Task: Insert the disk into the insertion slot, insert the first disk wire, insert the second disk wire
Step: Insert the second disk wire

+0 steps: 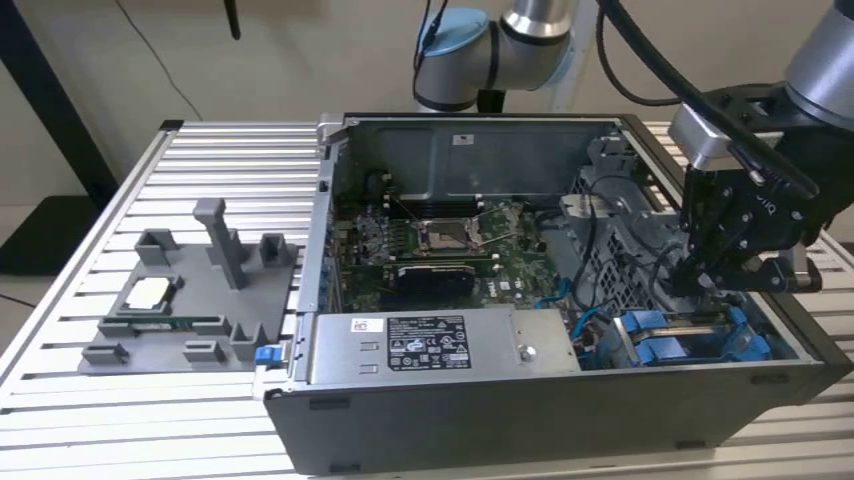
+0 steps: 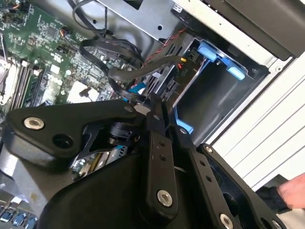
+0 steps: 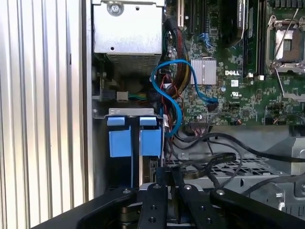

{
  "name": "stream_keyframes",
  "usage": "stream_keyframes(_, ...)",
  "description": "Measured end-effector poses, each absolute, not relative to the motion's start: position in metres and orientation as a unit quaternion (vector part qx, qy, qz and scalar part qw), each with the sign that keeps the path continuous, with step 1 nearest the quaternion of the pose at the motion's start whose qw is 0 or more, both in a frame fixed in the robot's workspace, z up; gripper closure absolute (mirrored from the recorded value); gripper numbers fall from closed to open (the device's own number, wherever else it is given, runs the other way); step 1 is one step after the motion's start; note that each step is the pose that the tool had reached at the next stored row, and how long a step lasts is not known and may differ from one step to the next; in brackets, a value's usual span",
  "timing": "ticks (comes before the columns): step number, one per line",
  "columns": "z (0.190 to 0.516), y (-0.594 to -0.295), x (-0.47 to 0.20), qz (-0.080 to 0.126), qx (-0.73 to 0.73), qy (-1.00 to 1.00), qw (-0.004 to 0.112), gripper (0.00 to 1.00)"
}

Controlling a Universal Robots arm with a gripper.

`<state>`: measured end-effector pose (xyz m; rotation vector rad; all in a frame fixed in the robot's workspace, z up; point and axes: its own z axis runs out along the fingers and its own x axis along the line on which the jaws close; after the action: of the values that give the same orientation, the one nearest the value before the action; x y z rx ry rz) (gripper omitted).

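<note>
The insertion slot (image 1: 694, 338), a dark metal bay with blue fittings, sits in the case's front corner on the exterior view's right. The disk (image 2: 166, 77) stands inside it in its blue carrier (image 3: 150, 142), connector end facing the motherboard. An empty bay (image 2: 214, 98) lies beside it. My gripper (image 1: 687, 285) hangs over that connector end. In the second wrist view the fingers (image 2: 153, 143) close to a point on the end of a black flat disk wire (image 2: 125, 72). A second black wire (image 3: 224, 157) lies loose on the perforated cage.
The open case (image 1: 534, 420) lies on a slatted aluminium table (image 1: 240, 150). A grey power-supply box (image 1: 427, 345) fills the near side, and the motherboard (image 1: 441, 245) sits behind it. A blue cable (image 3: 177, 102) loops by the bay. A grey fixture (image 1: 187, 300) stands left. A hand (image 2: 293, 193) is nearby.
</note>
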<state>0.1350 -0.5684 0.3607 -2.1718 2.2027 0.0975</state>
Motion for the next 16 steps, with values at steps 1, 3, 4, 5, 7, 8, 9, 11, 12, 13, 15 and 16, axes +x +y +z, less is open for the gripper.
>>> stream_keyframes(1,0.3597,-0.5686,0.1355,0.030,-0.702,0.712,0.023,0.84)
stream_keyframes(3,0.3582,-0.5689,0.1361,0.027,-0.702,0.712,0.021,0.84)
stream_keyframes(4,0.3571,-0.5691,0.1365,0.026,-0.702,0.712,0.020,0.84)
stream_keyframes(5,0.3561,-0.5694,0.1370,0.025,-0.702,0.712,0.019,0.84)
stream_keyframes(7,0.3547,-0.5696,0.1375,0.024,-0.702,0.712,0.018,0.84)
stream_keyframes(8,0.3546,-0.5696,0.1375,0.024,-0.702,0.712,0.018,0.84)
stream_keyframes(9,0.3546,-0.5696,0.1375,0.024,-0.702,0.712,0.018,0.84)
stream_keyframes(11,0.3545,-0.5696,0.1376,0.024,-0.702,0.712,0.018,0.84)
stream_keyframes(12,0.3545,-0.5696,0.1376,0.024,-0.702,0.712,0.018,0.84)
stream_keyframes(13,0.3545,-0.5696,0.1376,0.024,-0.702,0.712,0.018,0.84)
stream_keyframes(15,0.3544,-0.5696,0.1376,0.024,-0.702,0.712,0.018,0.84)
stream_keyframes(16,0.3543,-0.5696,0.1376,0.024,-0.702,0.712,0.018,0.84)
